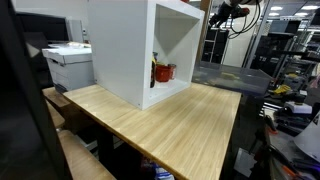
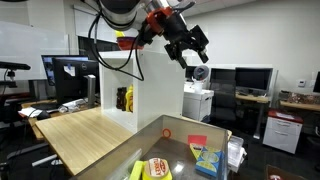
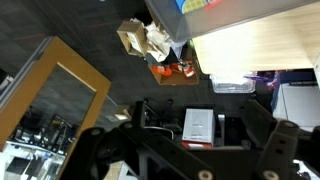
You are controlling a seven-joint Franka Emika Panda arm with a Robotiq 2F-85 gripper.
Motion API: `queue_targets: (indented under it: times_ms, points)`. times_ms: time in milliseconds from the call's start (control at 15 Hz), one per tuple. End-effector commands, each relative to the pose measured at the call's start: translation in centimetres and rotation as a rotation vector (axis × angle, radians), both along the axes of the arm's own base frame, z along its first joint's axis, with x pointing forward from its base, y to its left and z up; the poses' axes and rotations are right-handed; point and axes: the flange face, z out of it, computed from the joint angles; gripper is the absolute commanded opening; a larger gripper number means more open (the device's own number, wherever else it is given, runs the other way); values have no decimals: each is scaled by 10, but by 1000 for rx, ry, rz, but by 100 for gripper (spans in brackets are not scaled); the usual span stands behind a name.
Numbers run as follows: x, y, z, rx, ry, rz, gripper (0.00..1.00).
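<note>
Pincer (image 2: 194,56) wide open and empty, up in the air beside the top of the white cabinet (image 1: 125,50) at the table (image 1: 170,125) far edge. Red item (image 1: 163,72) inside.

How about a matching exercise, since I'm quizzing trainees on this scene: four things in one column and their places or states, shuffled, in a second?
Things
1. black robot hand
2. white open-fronted box
3. small red item
4. white printer

Places or states
A. stands on the light wooden table
B. sits inside the box, low down
C. raised in the air, open, holding nothing
D. stands off the table, beyond its edge

Pairs: 1-C, 2-A, 3-B, 4-D
</note>
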Motion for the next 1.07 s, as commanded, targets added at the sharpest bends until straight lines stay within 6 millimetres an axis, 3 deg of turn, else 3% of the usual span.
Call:
queue_targets:
  times_ms: [0, 467, 1000]
  points:
    - [-9, -8, -8, 47, 93, -80, 100]
    - [-29, -7, -51, 125, 237, -220, 100]
    - [-37, -12, -103, 173, 308, -185, 100]
